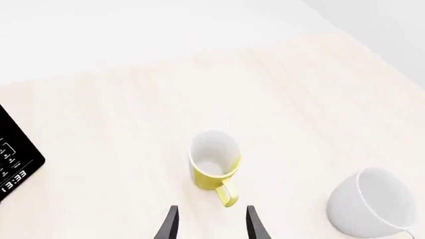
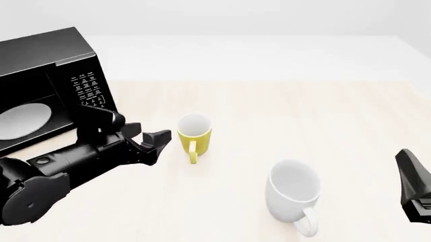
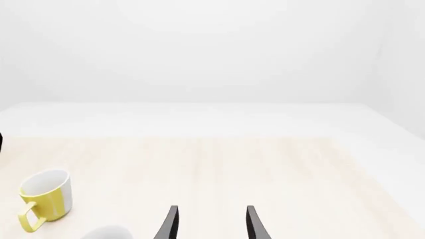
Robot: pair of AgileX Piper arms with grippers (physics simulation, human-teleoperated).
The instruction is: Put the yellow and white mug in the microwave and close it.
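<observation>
The yellow and white mug stands upright near the table's middle, its handle toward the near edge; it also shows in the left wrist view and the right wrist view. My left gripper is open just left of the mug, not touching it; its fingertips sit on either side of the handle's line, short of it. The black microwave stands at the far left with its inside and white turntable plate showing. My right gripper is open over bare table at the right edge.
A larger all-white mug stands upright near the front, right of centre, also in the left wrist view. The microwave's keypad corner shows in the left wrist view. The wooden tabletop stretches back to a white wall.
</observation>
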